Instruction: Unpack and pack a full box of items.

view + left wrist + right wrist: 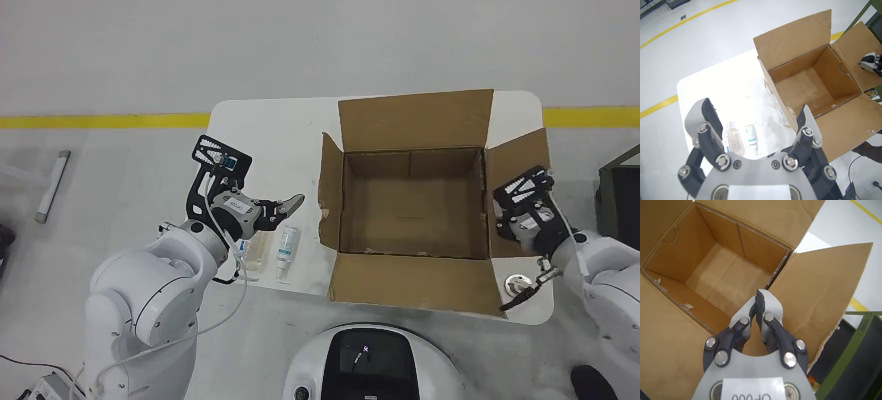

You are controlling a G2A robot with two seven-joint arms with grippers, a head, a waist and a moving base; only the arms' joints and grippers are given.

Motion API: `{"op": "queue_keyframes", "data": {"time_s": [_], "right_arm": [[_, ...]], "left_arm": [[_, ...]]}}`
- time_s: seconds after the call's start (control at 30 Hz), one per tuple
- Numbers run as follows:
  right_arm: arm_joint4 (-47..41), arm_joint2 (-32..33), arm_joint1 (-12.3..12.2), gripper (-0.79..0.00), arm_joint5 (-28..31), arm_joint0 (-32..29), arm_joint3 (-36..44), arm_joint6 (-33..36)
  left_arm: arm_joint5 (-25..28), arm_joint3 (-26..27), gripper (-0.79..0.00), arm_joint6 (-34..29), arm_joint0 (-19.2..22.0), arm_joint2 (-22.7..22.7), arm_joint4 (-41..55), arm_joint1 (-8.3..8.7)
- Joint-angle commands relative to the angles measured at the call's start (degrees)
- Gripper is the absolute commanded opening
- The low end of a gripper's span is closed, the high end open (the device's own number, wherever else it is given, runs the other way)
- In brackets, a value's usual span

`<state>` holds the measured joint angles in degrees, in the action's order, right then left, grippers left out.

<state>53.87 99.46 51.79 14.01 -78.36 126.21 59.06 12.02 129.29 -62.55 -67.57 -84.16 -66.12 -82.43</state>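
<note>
- A brown cardboard box [415, 215] [810, 85] [715, 275] stands open on the right part of a white surface with rounded corners [270, 140] [715, 79].
- All four of its flaps are folded out and its inside is bare.
- The front flap [415, 282] reaches past the near edge of the surface, the right flap [518, 160] comes close to the right edge, and the left flap [330, 190] has a torn edge.
- The far left part of the surface is open room.
- Two bottles lie side by side just left of the box, close to the near edge: one clear plastic bottle [257, 250] [734, 138] and one slim white bottle with a teal label [287, 248] [751, 134].
- The print on the label is too small to read.
- A white sticker [783, 117] sits on the box wall by the torn flap, and it is also unreadable.
- The left gripper [285, 207] [755, 103] hangs above the two bottles, spread wide and holding nothing.
- The right gripper [759, 292] is clenched with its pads pressed together and nothing between them, above the box's right rim and flap.
- A small round item [517, 284] lies at the near right corner, beside the front flap.
</note>
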Motion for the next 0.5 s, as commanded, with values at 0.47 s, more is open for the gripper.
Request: {"op": "queue_keyframes", "data": {"time_s": [0.47], "right_arm": [[-13.8, 18.7, 1.0, -0.785, 4.7, -7.4, 1.0, -24.4]], "left_arm": [[0.0, 0.0, 0.0, 0.0, 0.0, 0.0, 0.0, 0.0]]}}
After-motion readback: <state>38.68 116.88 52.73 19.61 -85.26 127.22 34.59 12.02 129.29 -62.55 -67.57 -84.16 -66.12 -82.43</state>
